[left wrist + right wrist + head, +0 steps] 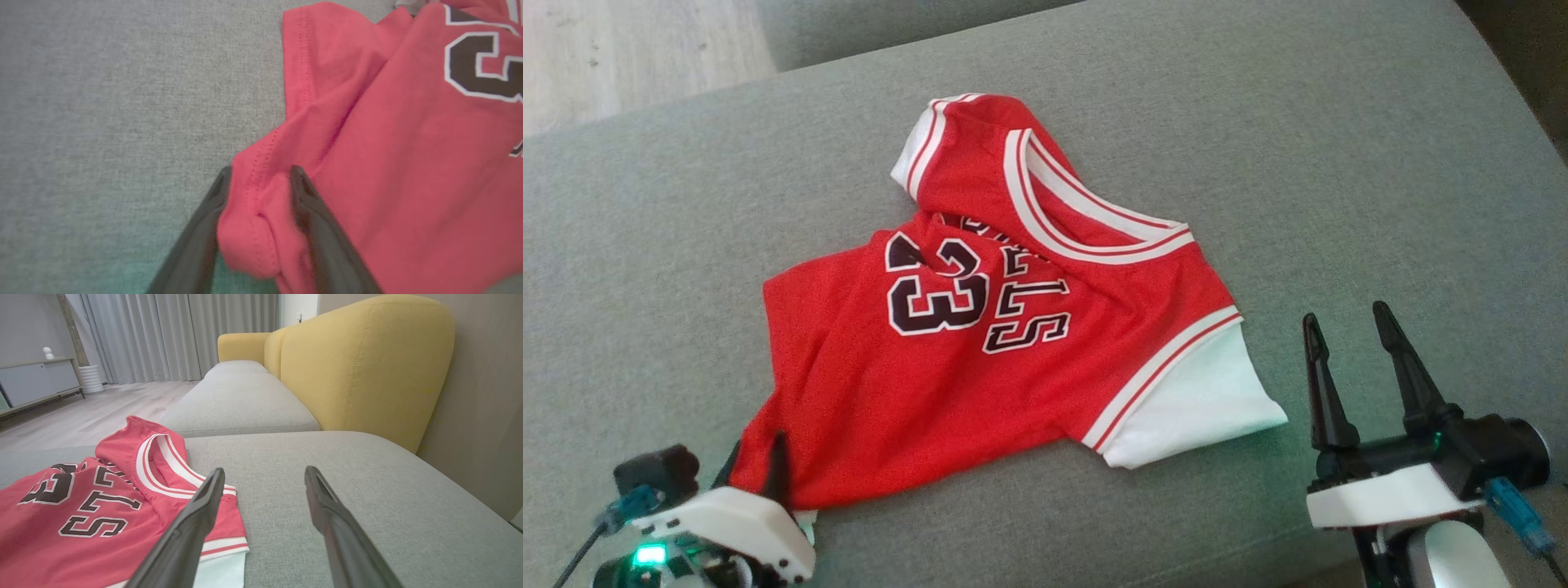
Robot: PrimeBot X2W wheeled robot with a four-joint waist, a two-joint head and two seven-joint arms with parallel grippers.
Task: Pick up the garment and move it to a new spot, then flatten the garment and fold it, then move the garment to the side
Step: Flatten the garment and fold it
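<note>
The garment is a red jersey with white trim, white sleeves and a dark "23". It lies crumpled on the grey sofa seat, its upper part folded over. My left gripper is at the jersey's near-left hem corner. In the left wrist view its jaws stand apart, with a bunched fold of the red hem lying between them. My right gripper is open and empty, just right of the white sleeve. In the right wrist view its fingers point along the seat, with the jersey to their left.
A yellow backrest rises along the far side of the seat. A seam separates this cushion from another one. Wooden floor lies beyond the seat's left edge, with a low cabinet and curtains farther off.
</note>
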